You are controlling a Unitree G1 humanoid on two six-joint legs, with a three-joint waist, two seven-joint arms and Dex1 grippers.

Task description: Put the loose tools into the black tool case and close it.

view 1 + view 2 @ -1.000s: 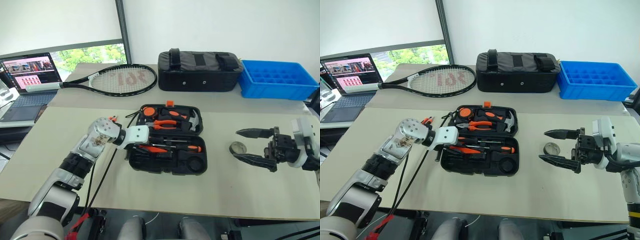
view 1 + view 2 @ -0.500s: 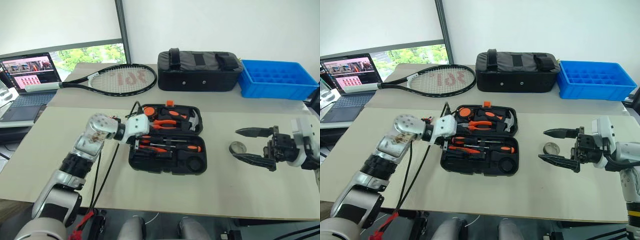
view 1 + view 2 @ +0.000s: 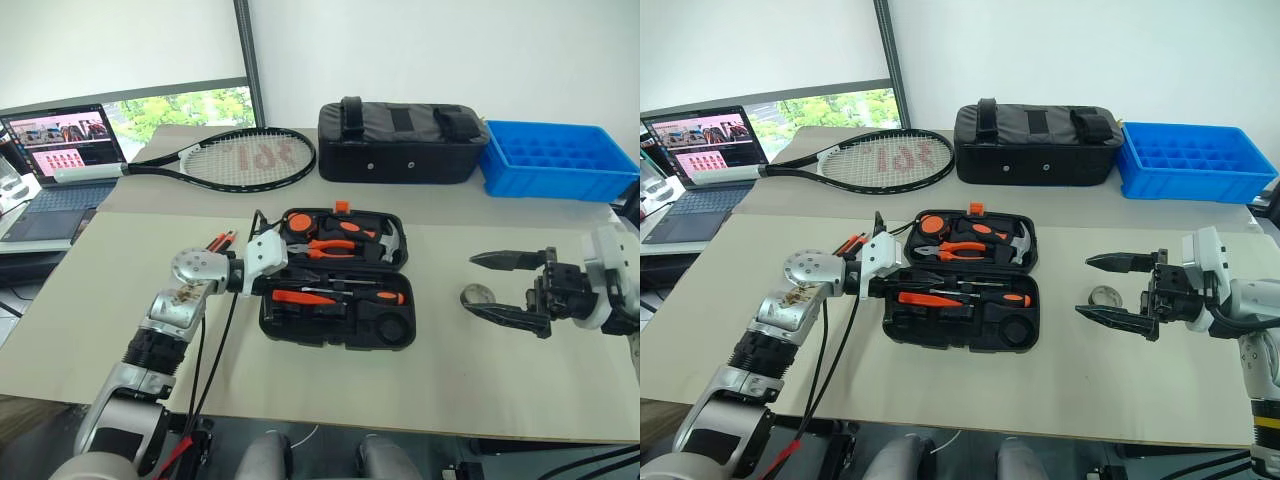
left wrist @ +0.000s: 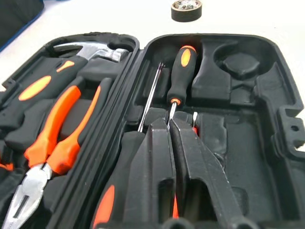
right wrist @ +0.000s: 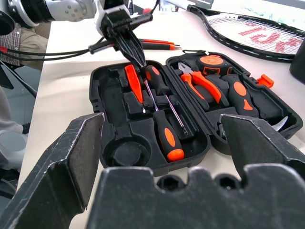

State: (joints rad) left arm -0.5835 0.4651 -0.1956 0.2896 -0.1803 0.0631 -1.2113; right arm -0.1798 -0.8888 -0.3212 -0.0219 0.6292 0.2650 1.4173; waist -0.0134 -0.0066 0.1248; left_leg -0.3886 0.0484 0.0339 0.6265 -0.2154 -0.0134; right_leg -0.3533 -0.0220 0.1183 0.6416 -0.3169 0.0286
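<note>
The tool case [image 3: 338, 278] lies open mid-worktop [image 3: 420, 370], bare surface around it. The left end effector [image 3: 880, 268], closed and empty, sits at the case's left edge. The right end effector [image 3: 497, 288], spread wide, flanks the tape roll [image 3: 476, 295] right of the case.

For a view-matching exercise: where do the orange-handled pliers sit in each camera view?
Left eye view: pliers in the far half of the black tool case.
Right eye view: same half.
Left wrist view: beside the hinge.
Right wrist view: below the tape measure.
Shared landmark: hammer beside them.
</note>
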